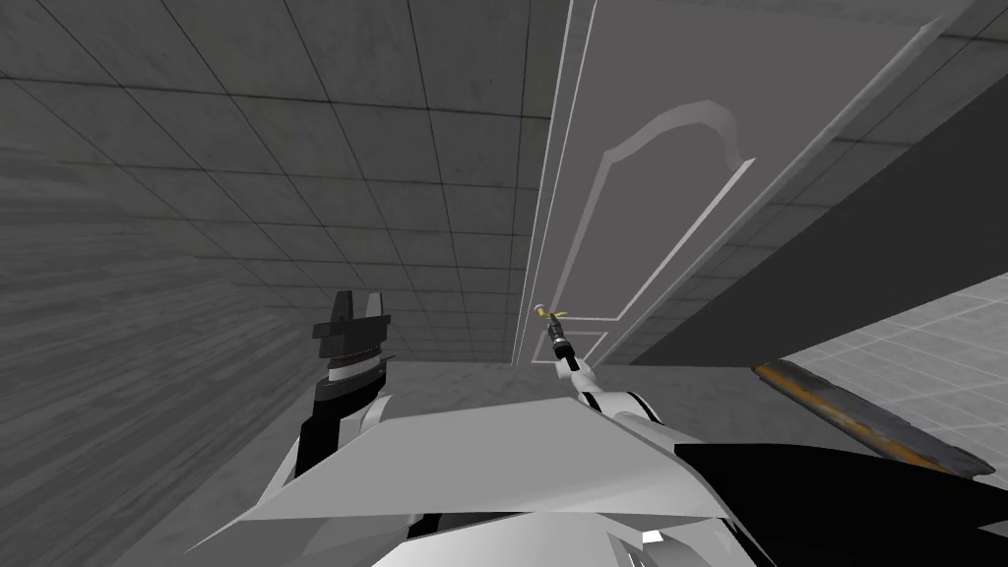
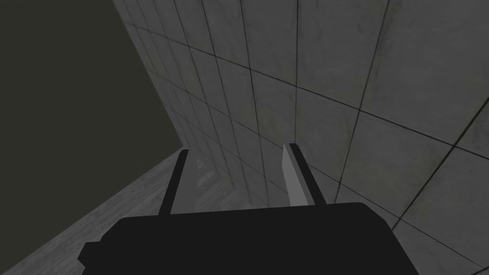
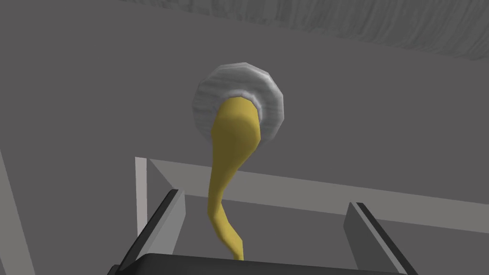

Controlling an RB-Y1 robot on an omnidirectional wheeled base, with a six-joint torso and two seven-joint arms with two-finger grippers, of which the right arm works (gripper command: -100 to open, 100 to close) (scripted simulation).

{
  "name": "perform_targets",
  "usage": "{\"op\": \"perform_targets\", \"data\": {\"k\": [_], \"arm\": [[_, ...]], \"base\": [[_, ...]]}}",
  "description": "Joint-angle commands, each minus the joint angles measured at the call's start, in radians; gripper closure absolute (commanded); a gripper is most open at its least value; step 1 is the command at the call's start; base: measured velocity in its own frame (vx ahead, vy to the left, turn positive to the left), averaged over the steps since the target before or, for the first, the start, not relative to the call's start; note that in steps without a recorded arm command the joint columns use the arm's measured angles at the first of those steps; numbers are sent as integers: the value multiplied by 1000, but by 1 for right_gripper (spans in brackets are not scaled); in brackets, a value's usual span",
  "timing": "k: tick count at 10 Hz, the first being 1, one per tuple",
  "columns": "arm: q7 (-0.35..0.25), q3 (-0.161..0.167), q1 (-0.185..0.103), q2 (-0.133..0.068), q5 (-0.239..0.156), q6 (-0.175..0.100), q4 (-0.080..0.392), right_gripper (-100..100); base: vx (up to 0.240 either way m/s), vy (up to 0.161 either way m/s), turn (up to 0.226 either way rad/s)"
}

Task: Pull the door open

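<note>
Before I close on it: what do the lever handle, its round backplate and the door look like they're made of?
The lever handle is smooth matte yellow, brass-like by colour, though no shine confirms metal. The round backplate is pale grey with faint streaks, possibly brushed metal. The door is flat matte grey with raised mouldings: a painted look, core material unclear.

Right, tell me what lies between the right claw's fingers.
The yellow lever handle, inside the open right claw but not gripped; the right wrist view shows it.
</note>
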Motion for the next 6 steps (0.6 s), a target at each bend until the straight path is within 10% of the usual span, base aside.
{"op": "perform_targets", "data": {"k": [1, 4, 6], "arm": [[-1, 0, 0, -1, 0, 2, 50, -100], [-1, 0, 0, -1, 0, 2, 56, -100], [-27, -8, 21, -35, -8, -13, 62, -100]], "base": [[-15, -3, -1], [-6, -1, -1], [124, 33, 156]]}}
